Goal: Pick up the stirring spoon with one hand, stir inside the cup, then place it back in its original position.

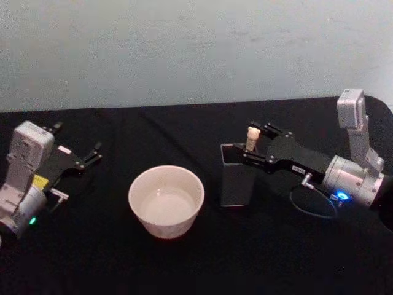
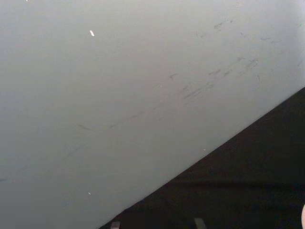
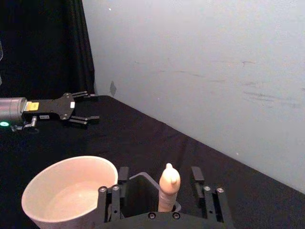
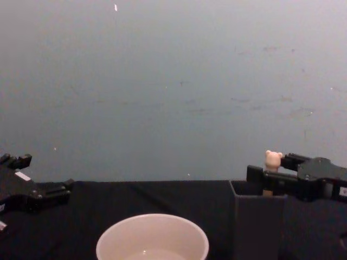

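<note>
Right gripper (image 1: 256, 142) reaches over dark square holder (image 1: 234, 184), fingers spread either side of stirring spoon (image 1: 252, 136), gap showing on both sides of handle. Spoon stands upright in holder, bear head above rim. Cream cup (image 1: 166, 224) just beside holder, on its left. Left gripper (image 1: 77, 140) rests at far left of bench (image 1: 276, 246), fingers apart.

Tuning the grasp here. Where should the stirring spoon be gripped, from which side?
I'd grip the stirring spoon by its peach handle just below the bear head: it stands upright in the holder, only that part clearing the rim. Come level from the robot's right, where the right gripper brackets it, fingers open. The left gripper sits parked far left.
</note>
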Tool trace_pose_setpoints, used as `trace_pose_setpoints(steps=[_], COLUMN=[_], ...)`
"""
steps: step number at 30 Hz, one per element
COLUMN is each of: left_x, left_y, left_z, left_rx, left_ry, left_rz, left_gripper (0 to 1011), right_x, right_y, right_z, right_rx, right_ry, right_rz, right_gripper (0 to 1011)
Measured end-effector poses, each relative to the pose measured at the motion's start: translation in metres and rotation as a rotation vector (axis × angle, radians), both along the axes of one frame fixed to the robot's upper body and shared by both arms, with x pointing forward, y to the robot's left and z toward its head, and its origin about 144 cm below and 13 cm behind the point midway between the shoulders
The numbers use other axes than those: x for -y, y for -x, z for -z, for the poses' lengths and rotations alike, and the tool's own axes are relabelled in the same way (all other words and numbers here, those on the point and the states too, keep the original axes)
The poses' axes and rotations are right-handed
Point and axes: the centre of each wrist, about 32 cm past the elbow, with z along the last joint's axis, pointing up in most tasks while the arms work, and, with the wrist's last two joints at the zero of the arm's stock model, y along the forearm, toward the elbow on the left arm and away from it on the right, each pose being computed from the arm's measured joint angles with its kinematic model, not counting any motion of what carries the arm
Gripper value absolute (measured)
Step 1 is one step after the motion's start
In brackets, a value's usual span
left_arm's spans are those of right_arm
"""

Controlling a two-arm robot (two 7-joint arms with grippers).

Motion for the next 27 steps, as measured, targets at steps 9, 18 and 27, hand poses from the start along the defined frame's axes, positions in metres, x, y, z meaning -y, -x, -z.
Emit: trace_pose_setpoints(steps=[9,18,27], left_x=[0.0,0.0,0.0], left_y=[0.0,0.0,0.0], left_z=[0.0,0.0,0.0], left_rx=[0.0,0.0,0.0], left_ry=[0.0,0.0,0.0], left_rz=[0.0,0.0,0.0], left_gripper=[1001,1001,1001], right_x=[0.0001,0.0001,0.0001], right_y=[0.0,0.0,0.0001], right_z=[0.0,0.0,0.0], right_rx=[0.0,0.0,0.0], right_ry=[-0.001,-0.001,-0.001], right_rz=[0.0,0.0,0.0], right_gripper=[591,277,211])
